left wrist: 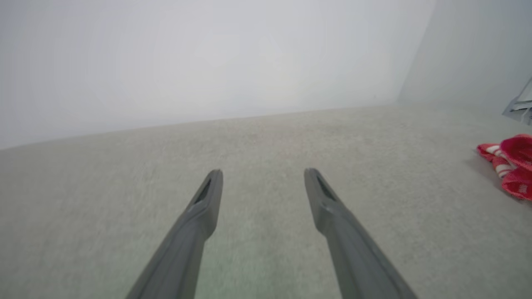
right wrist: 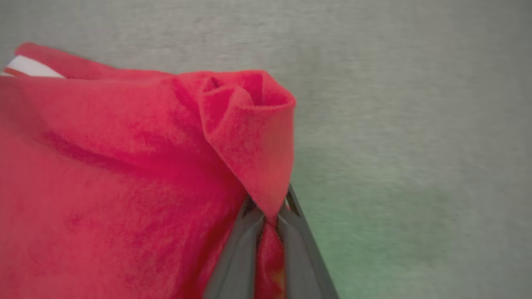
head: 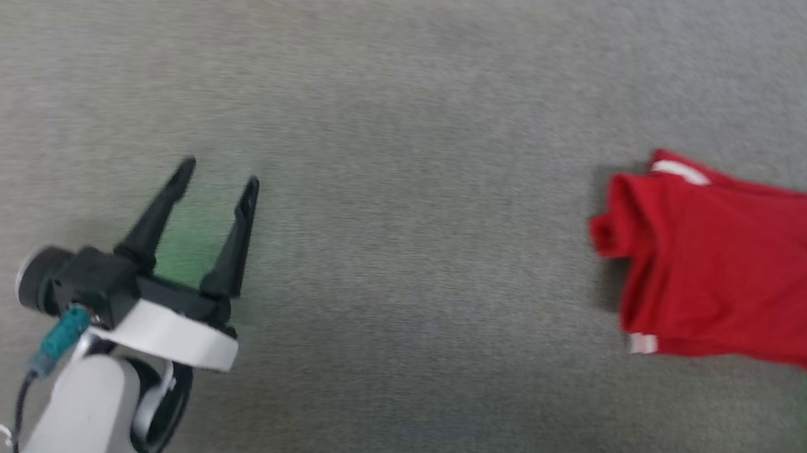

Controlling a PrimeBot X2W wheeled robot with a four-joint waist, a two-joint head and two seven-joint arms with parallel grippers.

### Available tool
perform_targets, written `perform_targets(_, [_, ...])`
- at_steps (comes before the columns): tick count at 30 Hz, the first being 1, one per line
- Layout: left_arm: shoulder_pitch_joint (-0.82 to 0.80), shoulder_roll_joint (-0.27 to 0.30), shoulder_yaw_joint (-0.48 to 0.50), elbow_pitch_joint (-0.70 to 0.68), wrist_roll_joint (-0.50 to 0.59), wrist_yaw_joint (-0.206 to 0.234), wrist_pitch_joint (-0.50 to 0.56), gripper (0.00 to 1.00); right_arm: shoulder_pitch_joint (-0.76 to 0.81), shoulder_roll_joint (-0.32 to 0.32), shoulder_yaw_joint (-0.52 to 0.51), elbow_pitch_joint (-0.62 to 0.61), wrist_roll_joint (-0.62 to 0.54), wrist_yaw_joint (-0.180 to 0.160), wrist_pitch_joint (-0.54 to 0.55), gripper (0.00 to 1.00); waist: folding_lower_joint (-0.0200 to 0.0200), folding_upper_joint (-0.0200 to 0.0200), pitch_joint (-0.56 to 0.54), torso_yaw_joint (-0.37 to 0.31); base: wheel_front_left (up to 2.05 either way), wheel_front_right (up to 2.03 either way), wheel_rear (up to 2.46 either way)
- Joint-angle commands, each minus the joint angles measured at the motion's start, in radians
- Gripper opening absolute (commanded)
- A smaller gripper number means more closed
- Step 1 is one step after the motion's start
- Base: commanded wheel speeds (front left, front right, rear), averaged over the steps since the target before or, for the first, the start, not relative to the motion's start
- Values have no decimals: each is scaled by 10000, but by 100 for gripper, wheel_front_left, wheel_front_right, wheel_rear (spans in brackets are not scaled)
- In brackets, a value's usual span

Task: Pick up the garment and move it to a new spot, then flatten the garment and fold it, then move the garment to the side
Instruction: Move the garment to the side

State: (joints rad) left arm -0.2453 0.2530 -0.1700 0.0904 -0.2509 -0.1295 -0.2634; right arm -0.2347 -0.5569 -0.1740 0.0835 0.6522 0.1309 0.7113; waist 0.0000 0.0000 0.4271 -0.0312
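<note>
the right pincer [right wrist: 270, 205] has its two dark fingers drawn almost together on a narrow fold of the garment [head: 727, 270]. red knit is squeezed in the slit between them, and a rolled cone of cloth stands just past the tips. the rest of the shirt spreads to the left of those fingers in the wrist view, with a white sleeve end [right wrist: 29, 66] at the far corner, well away from the grip. the grey surface [head: 412, 99] runs on to the right of the fingers. the left pincer [head: 220, 172] stands wide open with nothing between its fingers, and the garment lies well off to its right.

the worry is the bite itself. it looks thin, taken at the edge of a soft fold, so a quick lift or pull could let the knit creep out and drop the shirt short of its new spot. how many layers are caught cannot be told. if there are several, the shirt would likely travel as a bunch and land crumpled, making the flattening harder. if the cloth drags across the surface rather than clearing it, friction would tug against the grip too. with the open pincer so far off, nothing is placed to catch a slip.
</note>
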Motion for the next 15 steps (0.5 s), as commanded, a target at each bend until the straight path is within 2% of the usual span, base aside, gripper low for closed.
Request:
perform_targets(1, [-270,136,-18,-64,25,-13,-11,100,-77,-113,-238,5,-89,-5,-147,0,0,0,374,-479,0,0,0])
perform_targets(8, [-1722,627,-715,-400,155,-13,-13,100,-899,-928,-1711,1199,-842,-4,-1170,0,0,0,1499,-1037,0,0,0])
perform_targets(15, [-3169,915,-1179,-653,86,-4,-13,100,-2152,-1446,-2258,2740,-1542,-4,-2364,0,0,0,2427,-1169,0,0,0])
